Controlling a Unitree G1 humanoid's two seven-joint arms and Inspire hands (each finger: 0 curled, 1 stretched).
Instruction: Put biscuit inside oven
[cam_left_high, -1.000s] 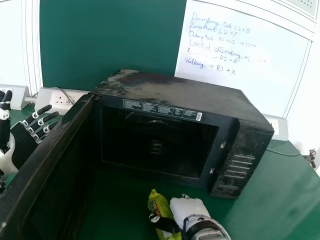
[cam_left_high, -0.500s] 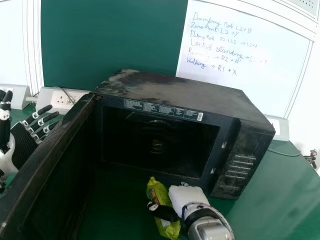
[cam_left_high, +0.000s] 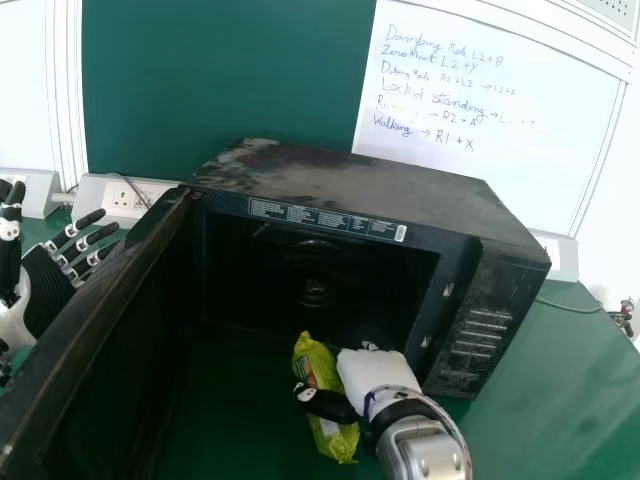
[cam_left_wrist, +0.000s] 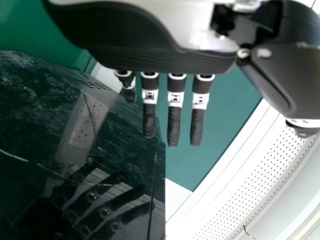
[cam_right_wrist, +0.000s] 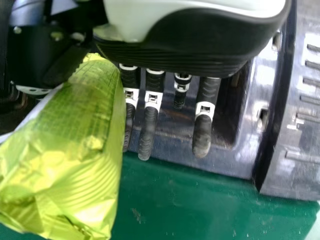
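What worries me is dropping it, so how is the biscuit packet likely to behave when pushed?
The biscuit packet looks fairly stiff, keeping its long shape with the thumb of the right hand across it. Its glossy, creased wrapper may slip a little. Its rounded sides could let it roll if released.

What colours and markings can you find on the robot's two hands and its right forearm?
The left hand and right hand have a pale shell, a ribbed black palm and black fingers crossed by white bands. The right forearm is silvery grey, with a black band.
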